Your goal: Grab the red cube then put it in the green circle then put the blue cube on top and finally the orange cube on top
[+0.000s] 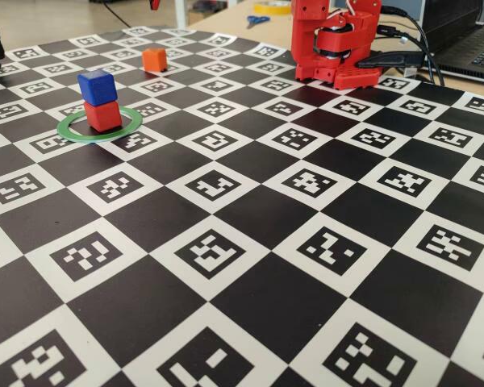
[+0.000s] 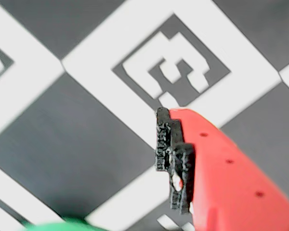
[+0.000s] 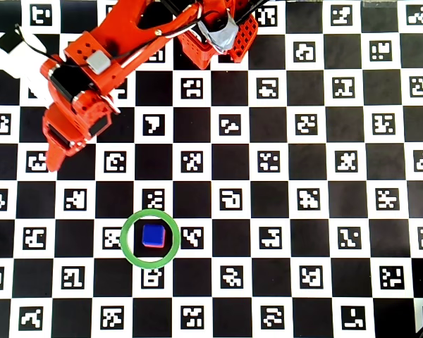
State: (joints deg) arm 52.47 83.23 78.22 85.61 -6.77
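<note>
A big flat black-and-white checkered mat [image 1: 250,242] with little square code marks covers the table. Blue-handled scissors [image 1: 257,20] lie behind it near a black laptop [image 1: 476,48].

The red cube [image 1: 103,115] sits upright inside the green circle [image 1: 71,132], a thin flat ring lying on the checkered board at the left of the fixed view. The blue cube [image 1: 97,86] rests squarely on top of it, slightly turned. The orange cube [image 1: 154,59] stands alone on the board farther back and a little to the right, well apart from the stack.
</note>
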